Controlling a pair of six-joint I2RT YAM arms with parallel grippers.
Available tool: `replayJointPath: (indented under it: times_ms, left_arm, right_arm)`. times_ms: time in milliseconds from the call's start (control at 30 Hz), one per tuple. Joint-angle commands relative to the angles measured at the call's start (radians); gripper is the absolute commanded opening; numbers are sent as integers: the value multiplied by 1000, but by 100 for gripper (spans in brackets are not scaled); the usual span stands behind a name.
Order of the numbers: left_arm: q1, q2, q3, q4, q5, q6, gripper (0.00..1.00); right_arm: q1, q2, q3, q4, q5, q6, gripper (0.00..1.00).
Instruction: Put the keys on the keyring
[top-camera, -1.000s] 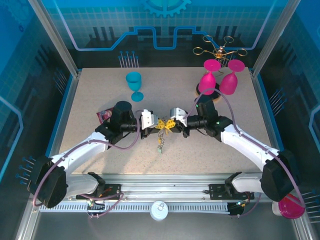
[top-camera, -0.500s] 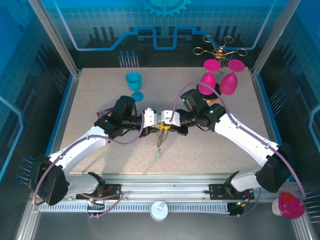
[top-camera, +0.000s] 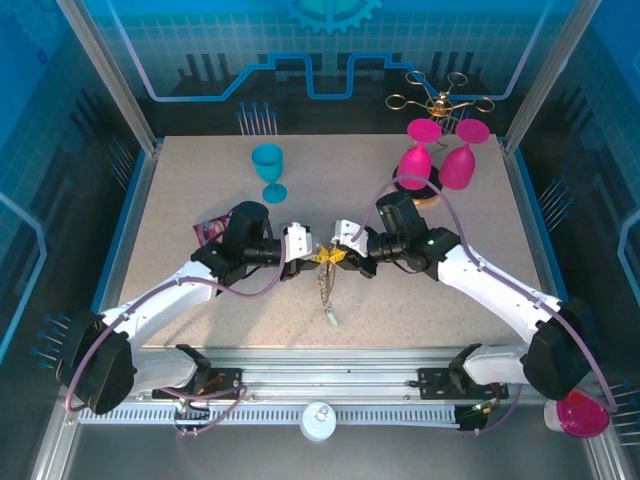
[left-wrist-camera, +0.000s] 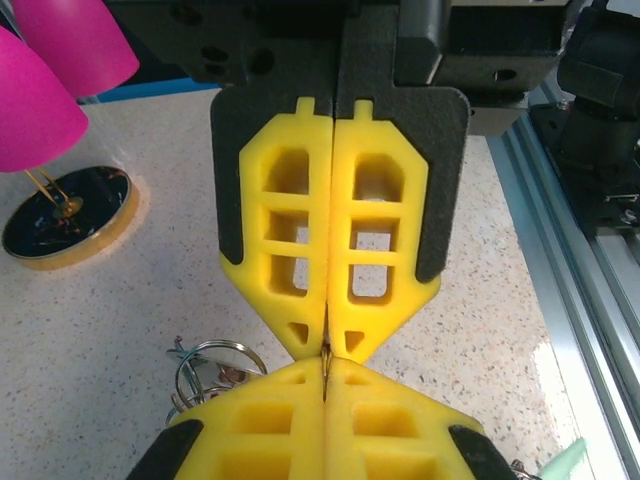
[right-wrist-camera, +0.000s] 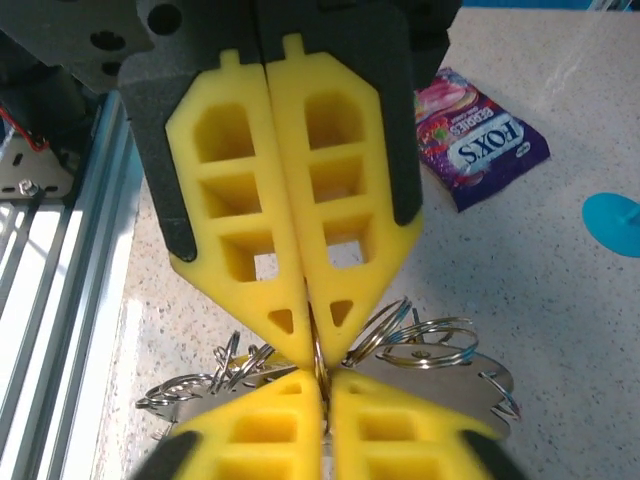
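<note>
At bench (top-camera: 200, 210) centre, the left end effector (top-camera: 305, 252) (9 o'clock) met the right end effector (top-camera: 342, 256) (3 o'clock), both pinched together on the keyring (right-wrist-camera: 437, 352). Keys (right-wrist-camera: 195, 395) dangled toward 6. The step likely needed the left rigid while the right fed slowly.

Left gripper (left-wrist-camera: 325, 372) jaws pressed together, right gripper (left-wrist-camera: 327, 345) meeting them tip-to-tip, keyring (left-wrist-camera: 208, 362) beside, pink glasses (left-wrist-camera: 40, 95) behind
</note>
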Motion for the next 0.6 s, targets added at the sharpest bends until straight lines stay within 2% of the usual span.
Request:
replayJointPath:
  times_ms: [0,33,133,333,567]
  left_arm:
    - [-4,-28,-43,133,-10,-47,0]
    - [-4,-30,-52,152,-14,-54,0]
    - [-2,-34,-73,206,-17,-78,0]
    - [-2,-36,-102,290,-13,-126,0]
    - [-1,-39,-100,306,-3,-147,0]
  right_arm:
    - [-40,-60,-53,192,-136,106,41]
    - [-54,-71,-74,221,-144,128,44]
    - [-81,-103,-136,264,-144,164,45]
    - [-79,-117,-174,236,-122,173,40]
    - [-58,-74,-173,247,-91,188,38]
